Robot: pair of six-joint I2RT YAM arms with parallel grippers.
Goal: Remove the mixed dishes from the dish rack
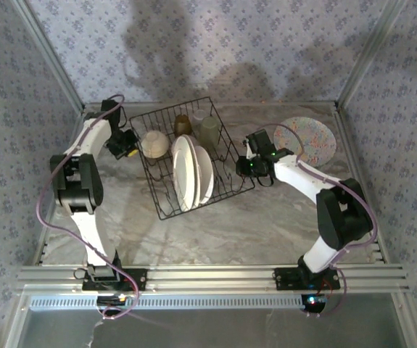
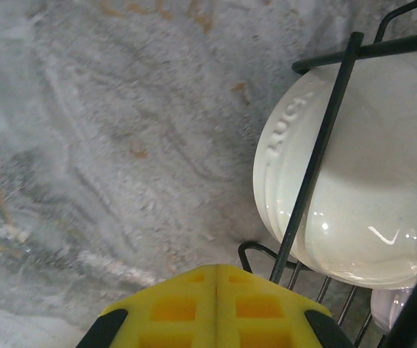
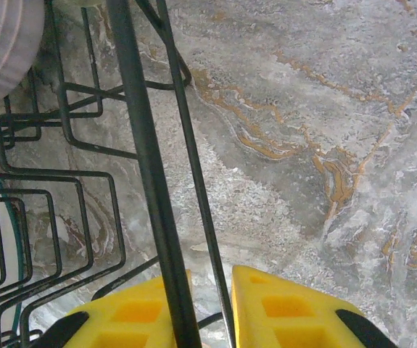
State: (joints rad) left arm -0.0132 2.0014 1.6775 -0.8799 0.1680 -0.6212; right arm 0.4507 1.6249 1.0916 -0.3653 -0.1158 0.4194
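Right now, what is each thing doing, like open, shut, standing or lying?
Left claw, shut, empty, beside the dish rack.
Right claw, straddling a rack wire, grip unclear.
White plates, upright in the rack.
Cream bowl, in the rack, base showing.
Three cups, at the rack's back.
Speckled plate, flat on the table.

Embossed "LUC" on cream bowl (image 2: 382,188) rim (rest hidden)

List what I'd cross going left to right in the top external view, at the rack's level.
From the left: left arm → cream bowl → white plates → speckled plate.
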